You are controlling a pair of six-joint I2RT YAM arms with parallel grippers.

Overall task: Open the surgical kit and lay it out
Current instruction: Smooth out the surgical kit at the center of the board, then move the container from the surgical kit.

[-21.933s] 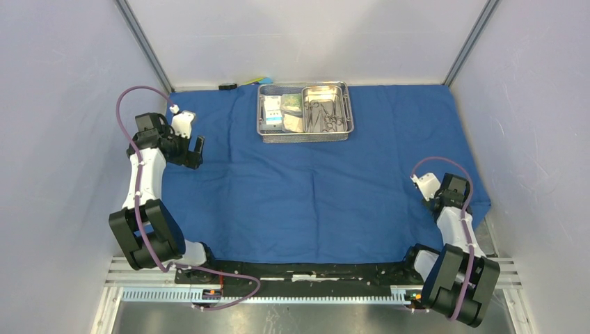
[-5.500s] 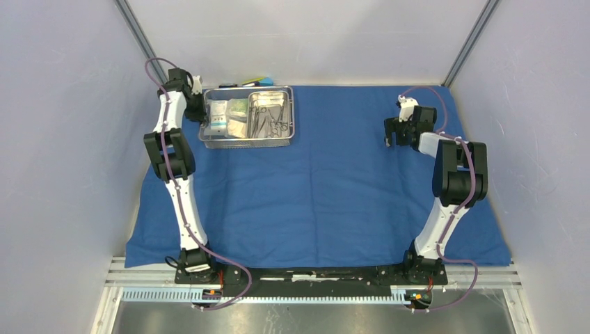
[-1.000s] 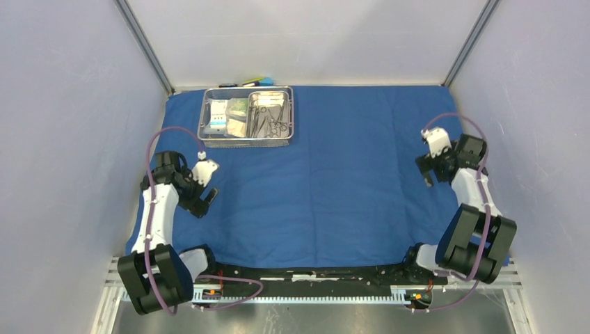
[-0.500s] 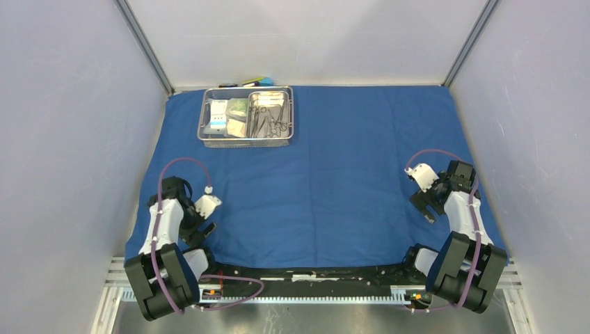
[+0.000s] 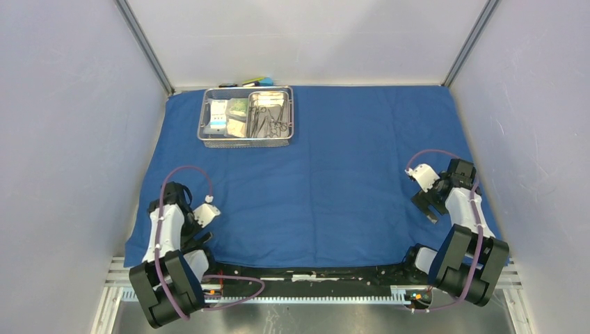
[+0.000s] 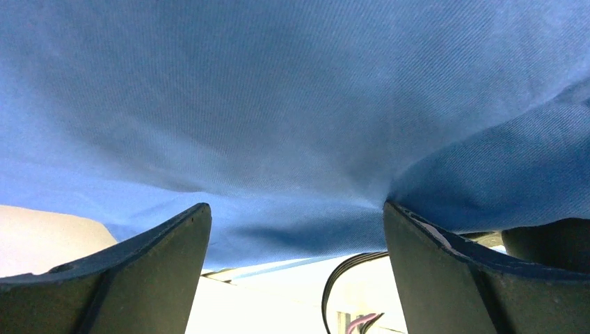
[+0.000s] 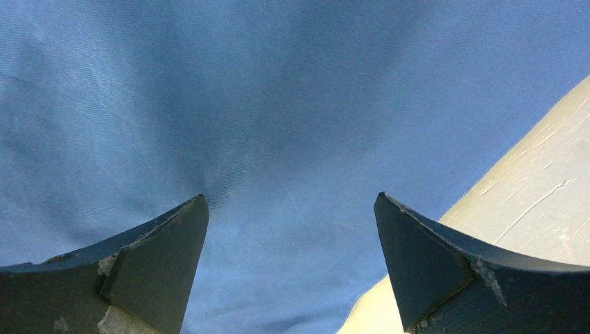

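Top view: see cloth [image 5: 334, 181] spread open across most of the frame, lightly rumpled. Find tray [image 5: 243, 143] on it at upper left, holding packets [image 5: 229, 117] in its left half and pan [image 5: 270, 92] with instruments [image 5: 268, 120] in its right half. Spot a few small loose items just behind tray, at the top edge. Place left gripper [image 5: 203, 229] at lower left and right gripper [image 5: 426, 207] at lower right, both well apart from tray, low over cloth near its edges. Wrist views: read left fingers [image 6: 139, 278] and right fingers [image 7: 153, 264] as spread wide, gripping nothing, blue fabric close beneath; cannot tell whether tips touch it.
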